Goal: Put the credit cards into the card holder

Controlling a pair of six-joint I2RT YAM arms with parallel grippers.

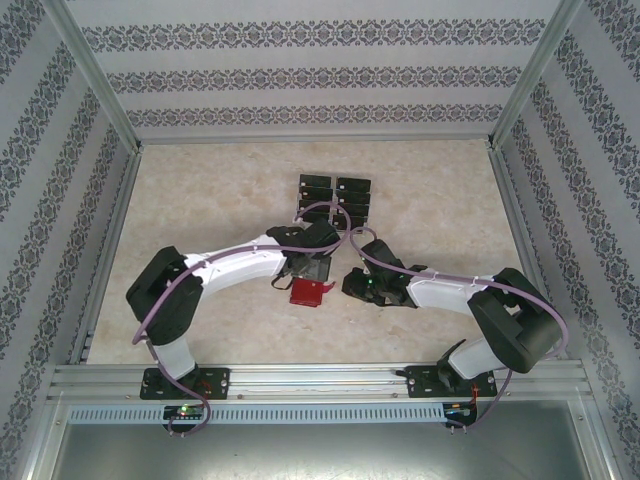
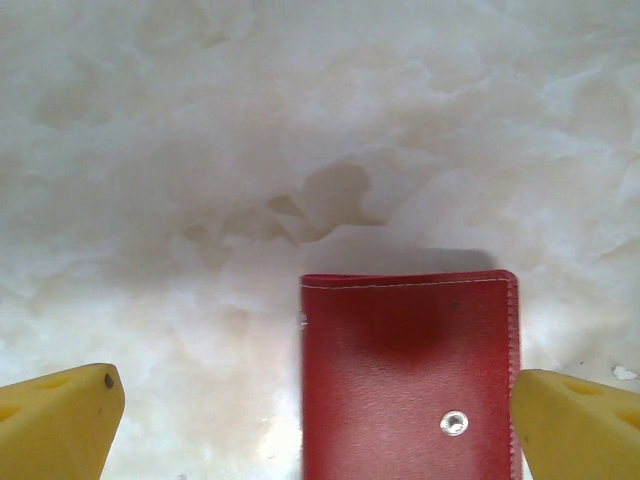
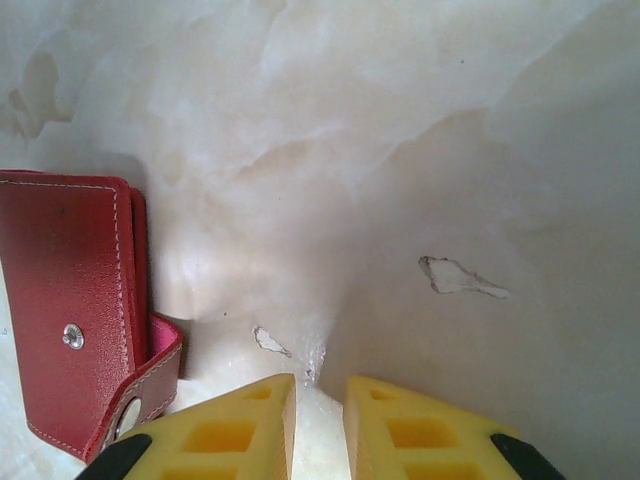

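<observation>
Red leather marks the card holder point(image 1: 308, 291), lying near the middle of the marble tabletop point(image 1: 200, 200), between the left gripper point(image 2: 315, 410) and right gripper point(image 3: 318, 420). Left fingers point(image 2: 60, 420) are spread wide around it; right fingers point(image 3: 240, 430) are nearly clenched, grasping nothing. Black credit cards point(image 1: 334, 198) lie toward the far edge.

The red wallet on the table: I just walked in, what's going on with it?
The small red leather-like wallet lies on the marble-patterned table between two robot arms. The left gripper hangs over it, jaws wide open, one on each side. The right gripper sits beside it, jaws nearly together, holding nothing. The flat black cards wait farther back.
</observation>
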